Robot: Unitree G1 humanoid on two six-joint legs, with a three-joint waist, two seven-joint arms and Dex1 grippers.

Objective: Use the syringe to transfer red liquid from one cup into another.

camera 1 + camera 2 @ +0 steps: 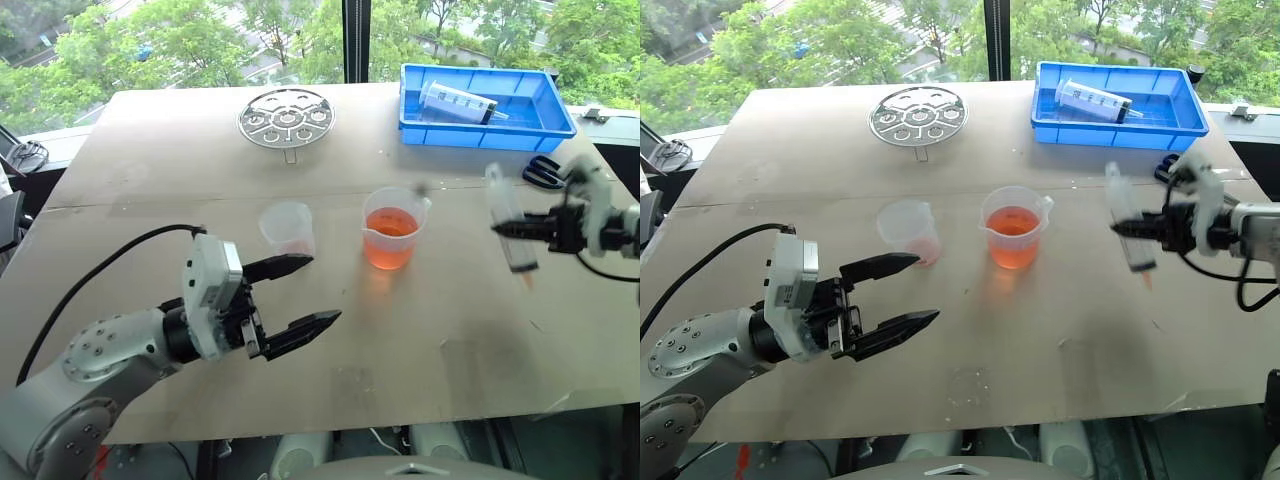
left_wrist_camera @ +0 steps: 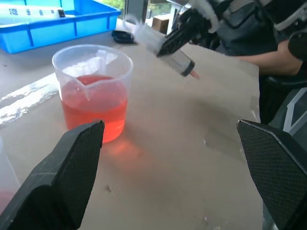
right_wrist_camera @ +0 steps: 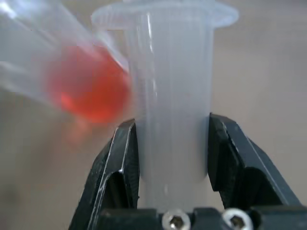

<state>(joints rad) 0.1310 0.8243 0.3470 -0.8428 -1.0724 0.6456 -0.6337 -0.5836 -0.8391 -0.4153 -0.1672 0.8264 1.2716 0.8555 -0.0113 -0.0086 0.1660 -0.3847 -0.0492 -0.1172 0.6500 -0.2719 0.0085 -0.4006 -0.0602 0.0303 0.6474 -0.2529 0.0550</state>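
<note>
Now the right gripper [image 1: 512, 228] is clamped on the barrel of the syringe [image 1: 507, 225], holding it roughly upright above the tabletop, tip down, near the right edge. The right wrist view shows both black fingers [image 3: 120, 163] pressed against the milky barrel below its flange. A trace of red shows at the tip, and I cannot tell how much liquid is inside the barrel.

The left gripper [image 1: 295, 293] hovers over the front left part of the tabletop with its fingers spread wide and nothing between them, pointing toward the cups.

The beaker [image 1: 395, 227] stands near the middle of the tabletop, about half full of red liquid [image 1: 390, 240]. The cup [image 1: 288, 230] stands just to its left, apart from it, with only a faint red tint at the bottom. A blue tray [image 1: 540, 130] at the back right corner holds a second syringe [image 1: 458, 101].

By my reading, the step in hand is carrying the syringe to a cup. The syringe is well apart from both, so the next move calls for bringing its tip over a rim, keeping it upright, and then working the plunger, likely with the free left gripper.
</note>
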